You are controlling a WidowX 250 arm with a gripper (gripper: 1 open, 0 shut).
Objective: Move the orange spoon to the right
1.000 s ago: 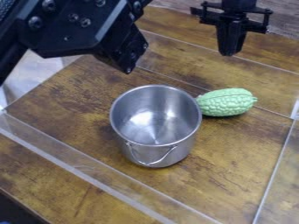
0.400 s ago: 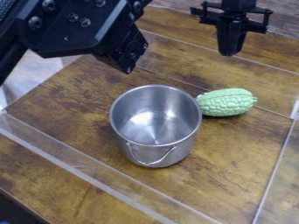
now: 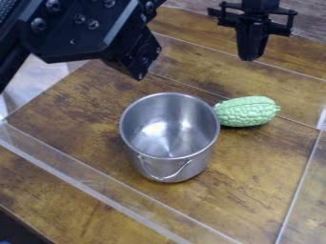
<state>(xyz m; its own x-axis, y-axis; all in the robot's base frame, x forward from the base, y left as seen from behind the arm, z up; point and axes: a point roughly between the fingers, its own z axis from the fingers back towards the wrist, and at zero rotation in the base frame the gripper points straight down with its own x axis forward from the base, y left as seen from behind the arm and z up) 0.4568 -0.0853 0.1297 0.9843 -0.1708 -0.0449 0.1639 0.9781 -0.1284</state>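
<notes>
The orange spoon does not show in the camera view; it is hidden or out of frame. My gripper (image 3: 253, 55) hangs at the top right, pointing straight down over the far part of the wooden table (image 3: 76, 105), its fingers pressed together and shut. No orange shows between them. It stands well behind the pot and the green vegetable, touching neither.
A steel pot (image 3: 170, 133) with nothing visible inside stands mid-table. A bumpy green vegetable (image 3: 247, 111) lies just right of it. My arm's black body (image 3: 90, 33) fills the top left. A clear plastic rim (image 3: 90, 181) runs along the front, another on the right.
</notes>
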